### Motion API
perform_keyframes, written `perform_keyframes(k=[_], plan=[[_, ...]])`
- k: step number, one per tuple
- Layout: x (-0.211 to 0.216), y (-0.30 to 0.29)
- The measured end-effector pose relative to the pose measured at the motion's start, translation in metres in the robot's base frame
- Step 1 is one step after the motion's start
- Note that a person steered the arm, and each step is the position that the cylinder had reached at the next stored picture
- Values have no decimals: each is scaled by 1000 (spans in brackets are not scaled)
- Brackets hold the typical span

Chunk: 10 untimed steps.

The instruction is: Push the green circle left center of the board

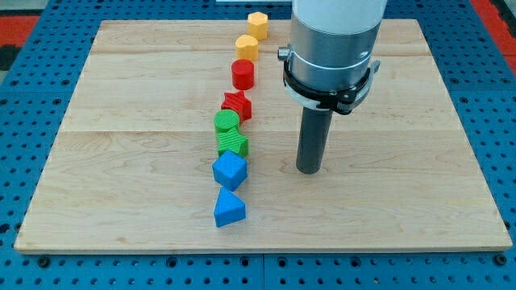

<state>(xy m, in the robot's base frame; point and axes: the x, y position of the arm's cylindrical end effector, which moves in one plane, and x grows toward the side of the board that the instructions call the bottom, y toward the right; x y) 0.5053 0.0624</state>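
A pale wooden board (129, 105) of long planks joined edge to edge lies flat, its grain running left to right under even, soft light. Beneath it a blue pegboard surface (32, 270) dotted with holes shows on all sides, with red patches (20, 20) at the top corners.

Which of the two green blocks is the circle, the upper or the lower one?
The upper one: the green circle has a round top, just below the red star. The green block beneath it looks angular.
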Motion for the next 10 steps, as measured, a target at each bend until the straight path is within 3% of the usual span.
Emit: perform_keyframes(k=[6,8,10], plan=[[-12,-8],[-33,-49],[-50,-137]])
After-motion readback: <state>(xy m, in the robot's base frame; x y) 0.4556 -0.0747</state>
